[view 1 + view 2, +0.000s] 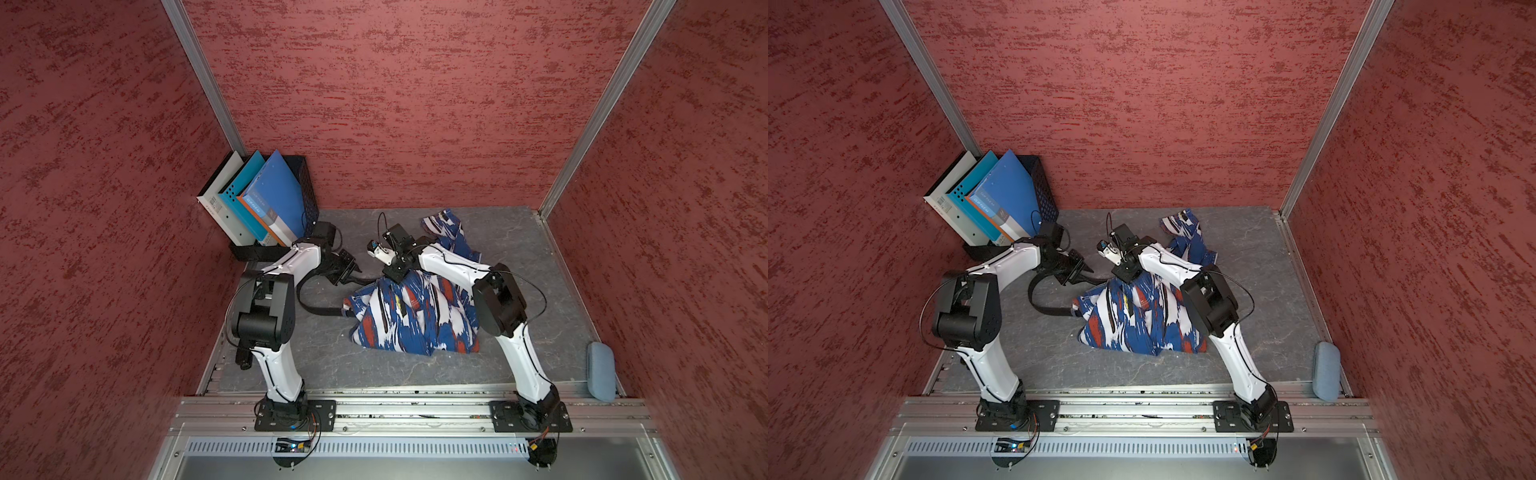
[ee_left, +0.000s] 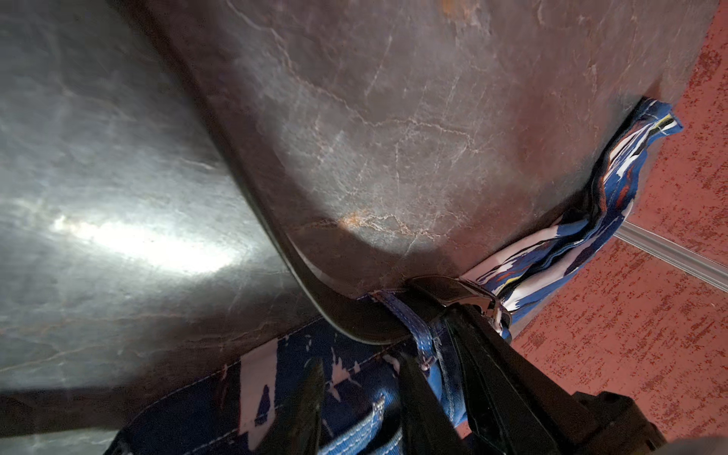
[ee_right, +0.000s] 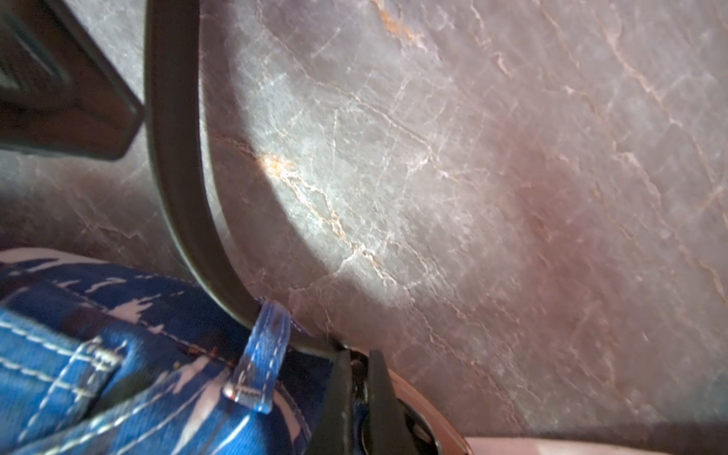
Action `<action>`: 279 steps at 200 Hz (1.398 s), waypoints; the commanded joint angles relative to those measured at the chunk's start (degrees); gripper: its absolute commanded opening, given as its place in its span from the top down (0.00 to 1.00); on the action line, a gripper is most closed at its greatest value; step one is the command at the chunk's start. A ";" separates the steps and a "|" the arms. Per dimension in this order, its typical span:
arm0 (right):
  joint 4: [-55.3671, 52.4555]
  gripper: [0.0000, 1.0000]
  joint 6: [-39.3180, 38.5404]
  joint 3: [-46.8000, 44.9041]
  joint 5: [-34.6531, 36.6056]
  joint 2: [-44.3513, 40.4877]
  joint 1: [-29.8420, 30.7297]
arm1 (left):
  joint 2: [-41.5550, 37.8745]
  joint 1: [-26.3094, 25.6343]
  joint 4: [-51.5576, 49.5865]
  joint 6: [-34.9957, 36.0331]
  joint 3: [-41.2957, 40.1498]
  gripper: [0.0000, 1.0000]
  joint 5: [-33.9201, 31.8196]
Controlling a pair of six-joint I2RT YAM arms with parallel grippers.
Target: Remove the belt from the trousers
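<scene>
**Top views:** In both top views, the left gripper (image 1: 354, 275) and the right gripper (image 1: 394, 276) stand close together at the far edge of the trousers (image 1: 415, 320). The right gripper's fingertips are hidden from above. The belt (image 1: 324, 311) loops out of the cloth beside the left gripper. Books (image 1: 266, 199) stand behind the left arm (image 1: 299, 257). A pouch (image 1: 600, 370) lies well apart from both grippers.

**Left wrist view:** The left fingers (image 2: 417, 402) stand partly apart over the trousers and clamp nothing visible. The buckle (image 2: 484, 303) lies just ahead.

**Right wrist view:** The right jaws are closed together beside a belt loop (image 3: 260, 350). What they pinch cannot be told.
</scene>
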 commanded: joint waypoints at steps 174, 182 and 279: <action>-9.65 1.00 1.77 -4.92 0.99 3.70 -0.33 | 4.99 -2.87 -7.46 -7.13 7.32 0.66 -8.01; -9.66 1.00 1.77 -5.05 0.93 3.70 -0.33 | 4.88 -2.90 -7.76 -7.13 7.42 0.66 -8.31; -9.50 1.00 1.76 -5.05 1.14 3.61 -0.32 | 13.40 -5.69 -3.19 -9.59 6.34 1.00 -9.81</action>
